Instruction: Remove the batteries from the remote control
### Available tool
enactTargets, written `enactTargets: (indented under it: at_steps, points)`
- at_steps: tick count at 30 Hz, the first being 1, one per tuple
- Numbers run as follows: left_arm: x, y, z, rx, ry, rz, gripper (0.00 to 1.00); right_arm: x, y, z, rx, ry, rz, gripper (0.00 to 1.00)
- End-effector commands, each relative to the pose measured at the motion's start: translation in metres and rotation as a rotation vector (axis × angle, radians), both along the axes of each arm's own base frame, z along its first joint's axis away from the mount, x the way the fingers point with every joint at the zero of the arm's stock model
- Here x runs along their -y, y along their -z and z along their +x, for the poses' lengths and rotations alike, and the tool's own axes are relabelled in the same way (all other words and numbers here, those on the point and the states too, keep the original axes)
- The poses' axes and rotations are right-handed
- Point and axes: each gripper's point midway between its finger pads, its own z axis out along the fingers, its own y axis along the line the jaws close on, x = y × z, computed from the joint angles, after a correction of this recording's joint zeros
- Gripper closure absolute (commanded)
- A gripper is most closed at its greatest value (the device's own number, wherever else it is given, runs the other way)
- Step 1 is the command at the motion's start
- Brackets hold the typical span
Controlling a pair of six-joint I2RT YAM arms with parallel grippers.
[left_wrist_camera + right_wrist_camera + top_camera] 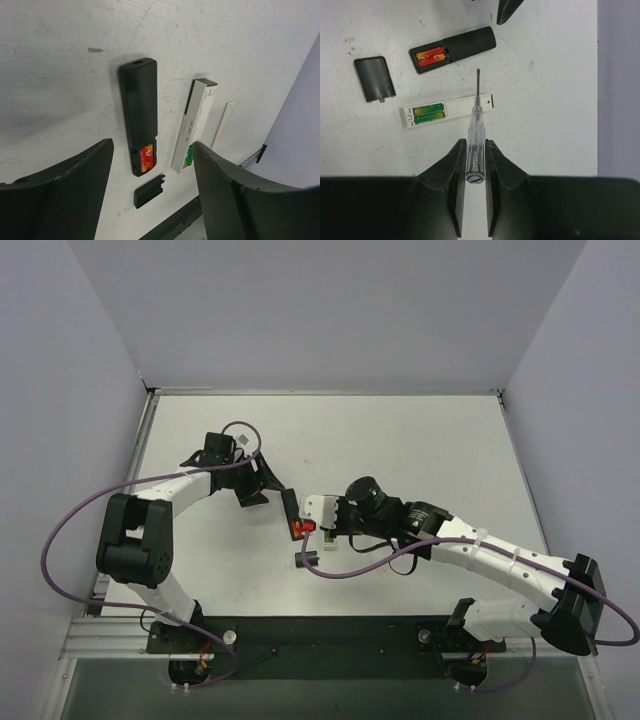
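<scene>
Bright, even light; soft shadows

Hardly anything can be read from here. The white remote (189, 131) has pale grey lettering near its far end, too faint and cut off to make out. The red batteries (146, 156) show a yellow-white mark, which is also illegible.

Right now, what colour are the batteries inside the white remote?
Green shading to yellow; the batteries in the white remote show best from the right wrist.
</scene>
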Motion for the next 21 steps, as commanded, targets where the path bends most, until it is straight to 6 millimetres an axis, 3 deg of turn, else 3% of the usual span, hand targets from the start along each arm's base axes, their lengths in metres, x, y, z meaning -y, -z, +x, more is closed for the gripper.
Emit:
enactTargets:
  at_steps: [1,9,15,21]
  points:
    - [0.003,0.002,0.006,0.016,0.094,0.016,0.25,-0.001,0.004,0.0,0.036,-0.106,-0.133,1.0]
    - [0.014,0.02,-0.002,-0.034,0.159,-0.051,0.3,-0.016,0.022,-0.002,0.071,-0.168,-0.208,1.0]
    - [0.027,0.025,-0.008,-0.077,0.192,-0.139,0.42,-0.03,0.028,-0.001,0.082,-0.217,-0.248,1.0]
    - [0.028,0.023,-0.014,-0.078,0.221,-0.151,0.45,-0.042,0.035,0.002,0.089,-0.255,-0.279,1.0]
